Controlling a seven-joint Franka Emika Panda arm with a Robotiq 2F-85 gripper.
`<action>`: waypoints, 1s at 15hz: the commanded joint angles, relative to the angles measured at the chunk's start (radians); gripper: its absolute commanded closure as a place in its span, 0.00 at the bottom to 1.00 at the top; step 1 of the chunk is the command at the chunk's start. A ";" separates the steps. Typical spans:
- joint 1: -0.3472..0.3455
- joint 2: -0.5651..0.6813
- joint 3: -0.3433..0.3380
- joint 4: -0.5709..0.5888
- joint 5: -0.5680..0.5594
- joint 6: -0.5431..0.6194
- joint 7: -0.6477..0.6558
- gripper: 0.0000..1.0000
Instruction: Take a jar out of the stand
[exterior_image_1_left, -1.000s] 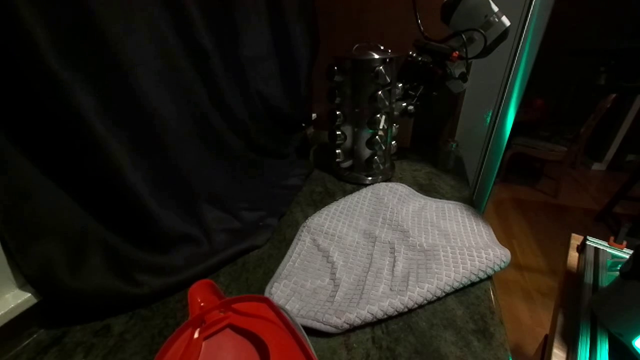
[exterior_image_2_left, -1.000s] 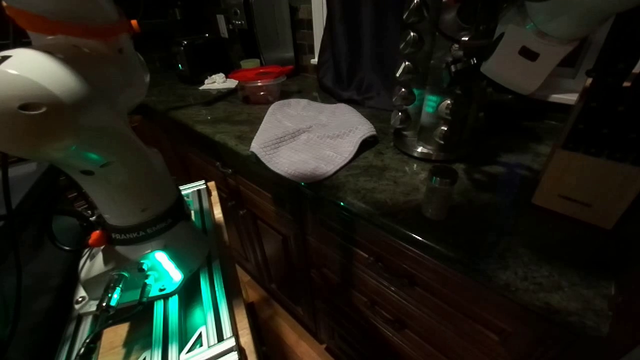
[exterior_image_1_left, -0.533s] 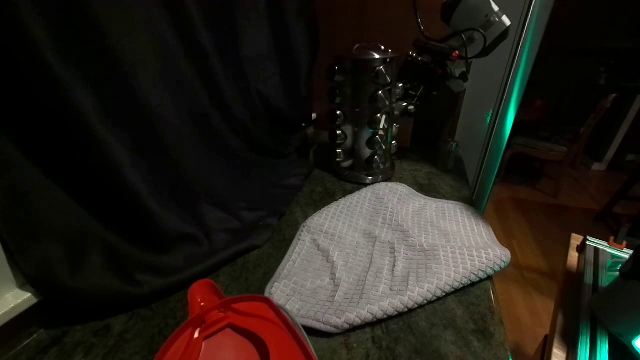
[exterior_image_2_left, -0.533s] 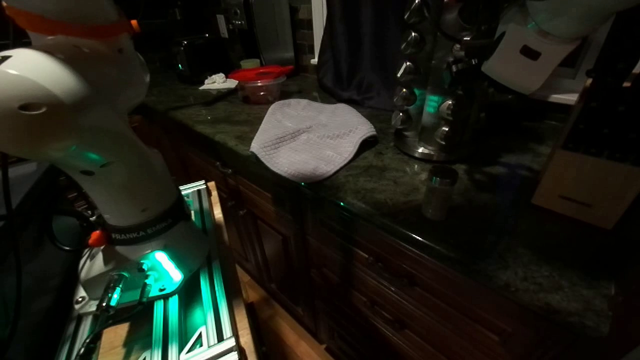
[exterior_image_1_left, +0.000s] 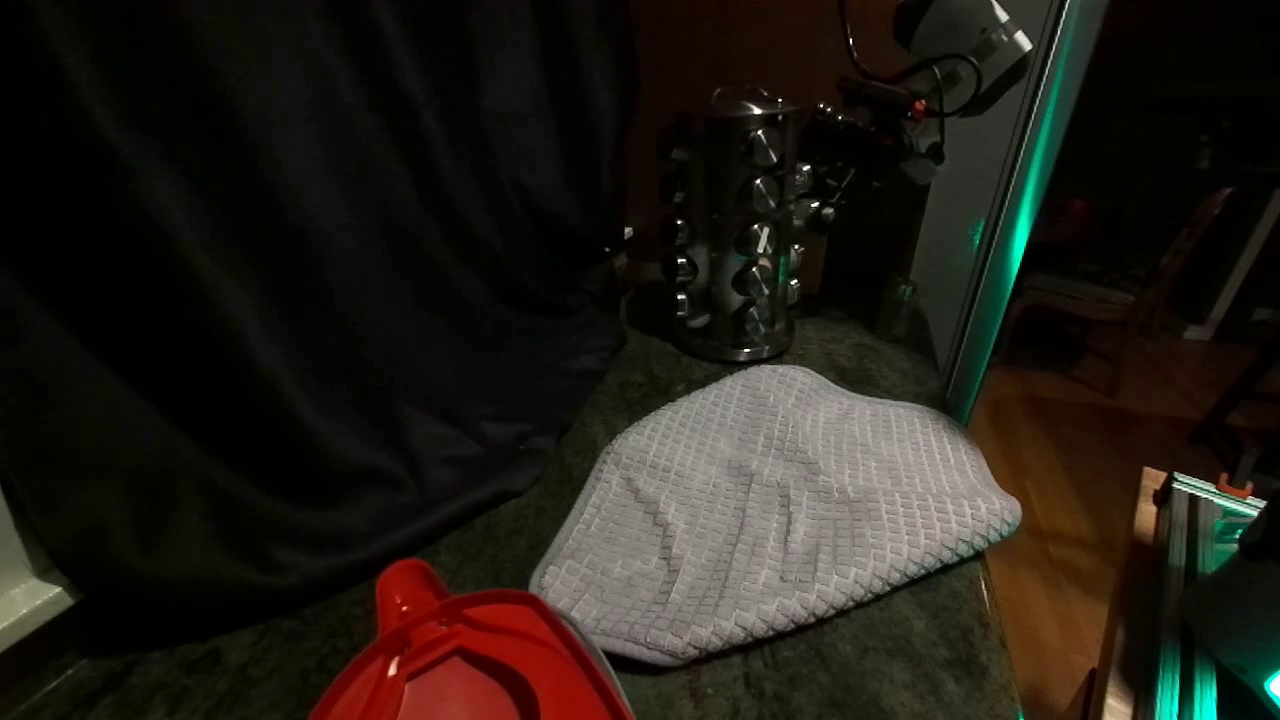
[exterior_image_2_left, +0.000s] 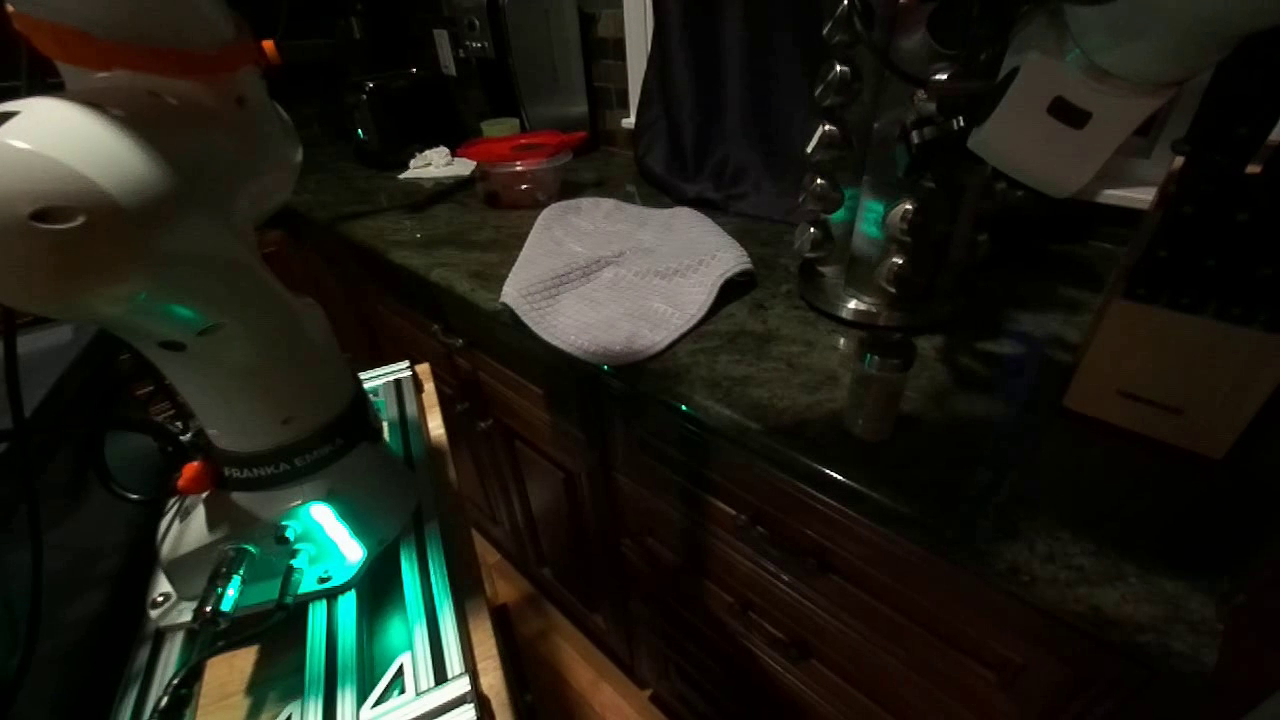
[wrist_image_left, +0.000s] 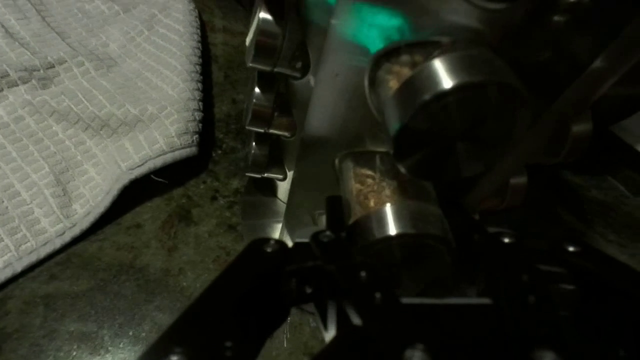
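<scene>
The stand is a dark upright tower with tiers of silver-capped jars. It also shows in an exterior view, its top cut off, and in the wrist view. My gripper is beside it, its fingers around the silver cap of a jar with brown flakes. That jar's glass body still reaches into the stand. Another capped jar sits just above it. In both exterior views the gripper is dark against the stand's side. The far finger is mostly lost in shadow.
A loose jar stands near the counter's front edge. A grey cloth lies before the stand. A red-lidded container, a knife block and a black curtain are around.
Over the last half second the arm has shifted slightly away to the right in both exterior views. The stand has slid and turned slightly the same way with it.
</scene>
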 joint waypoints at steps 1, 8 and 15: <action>-0.028 -0.044 -0.008 -0.020 0.098 -0.024 -0.011 0.75; -0.004 -0.035 -0.008 -0.031 0.008 0.084 0.031 0.75; -0.004 -0.034 0.000 -0.025 0.019 0.099 0.063 0.75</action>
